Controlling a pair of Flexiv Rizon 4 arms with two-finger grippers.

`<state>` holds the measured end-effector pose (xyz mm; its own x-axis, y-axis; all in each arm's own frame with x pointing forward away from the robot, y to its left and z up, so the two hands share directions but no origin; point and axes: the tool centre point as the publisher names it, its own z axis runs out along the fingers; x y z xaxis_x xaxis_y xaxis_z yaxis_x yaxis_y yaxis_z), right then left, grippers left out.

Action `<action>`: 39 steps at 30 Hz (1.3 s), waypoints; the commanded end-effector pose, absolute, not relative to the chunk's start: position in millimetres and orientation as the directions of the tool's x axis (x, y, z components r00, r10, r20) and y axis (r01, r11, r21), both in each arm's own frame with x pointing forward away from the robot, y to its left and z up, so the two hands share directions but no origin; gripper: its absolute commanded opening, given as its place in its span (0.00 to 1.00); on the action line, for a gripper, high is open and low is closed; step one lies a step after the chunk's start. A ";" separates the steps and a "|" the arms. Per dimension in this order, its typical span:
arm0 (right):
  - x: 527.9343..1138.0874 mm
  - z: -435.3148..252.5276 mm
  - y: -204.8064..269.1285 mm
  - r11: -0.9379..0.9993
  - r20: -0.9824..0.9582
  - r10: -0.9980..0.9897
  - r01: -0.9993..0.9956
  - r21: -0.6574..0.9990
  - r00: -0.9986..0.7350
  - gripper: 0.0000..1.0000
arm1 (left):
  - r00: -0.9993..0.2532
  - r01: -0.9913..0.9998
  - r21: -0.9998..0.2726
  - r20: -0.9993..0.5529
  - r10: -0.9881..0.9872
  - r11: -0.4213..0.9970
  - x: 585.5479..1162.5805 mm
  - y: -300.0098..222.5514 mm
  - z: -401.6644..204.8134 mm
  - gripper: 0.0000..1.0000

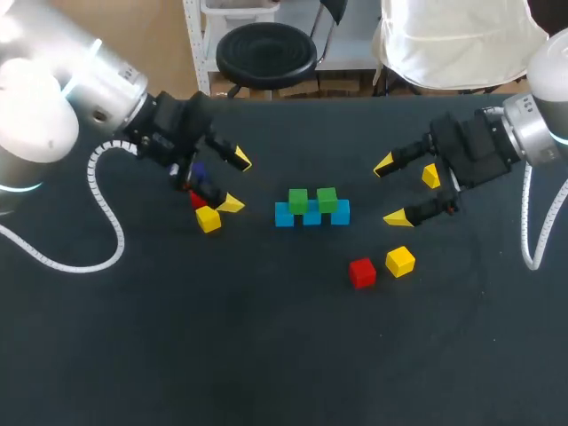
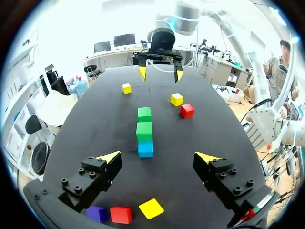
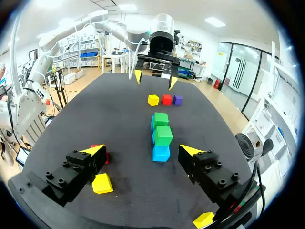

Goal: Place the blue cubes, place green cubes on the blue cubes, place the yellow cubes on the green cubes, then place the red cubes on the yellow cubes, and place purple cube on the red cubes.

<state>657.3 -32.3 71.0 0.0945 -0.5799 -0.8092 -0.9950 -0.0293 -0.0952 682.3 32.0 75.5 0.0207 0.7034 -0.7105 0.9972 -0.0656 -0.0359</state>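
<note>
Grippers are both wide open and empty: left gripper (image 1: 237,182) toward the left edge of the black table (image 1: 266,355), right gripper (image 1: 390,191) toward its right edge. Three small blue cubes (image 1: 311,217) lie in a row at its middle, two green cubes (image 1: 299,200) on top of them.

The dark worktop (image 1: 266,355) carries three blue cubes (image 1: 311,217) set side by side in a row that runs left to right, a little to the far side of its middle. Nearer and to the right of that row lies a red cube (image 1: 361,272) with a yellow cube (image 1: 400,261) close on its right, and a second yellow cube (image 1: 431,176) sits farther back toward the right edge. On the left, a third yellow cube (image 1: 208,218), a second red cube (image 2: 120,214) and a purple cube (image 2: 96,213) lie close together in a short line leading toward the far left.
</note>
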 end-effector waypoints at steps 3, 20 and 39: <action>656.6 70.9 -32.7 -0.028 -0.810 -0.579 -0.995 -0.097 0.095 1.00 | 0.008 0.998 -0.034 -0.700 0.714 -0.044 681.3 31.9 79.0 1.00; 607.8 69.0 -67.9 -0.223 -0.763 -0.630 -0.975 0.001 0.143 1.00 | 0.008 0.998 -0.034 -0.700 0.714 -0.044 681.3 31.9 79.0 1.00; 603.8 8.9 -66.8 -0.283 -0.734 -0.648 -0.959 -0.017 0.204 1.00 | 0.008 0.998 -0.034 -0.700 0.714 -0.044 681.3 31.9 79.0 1.00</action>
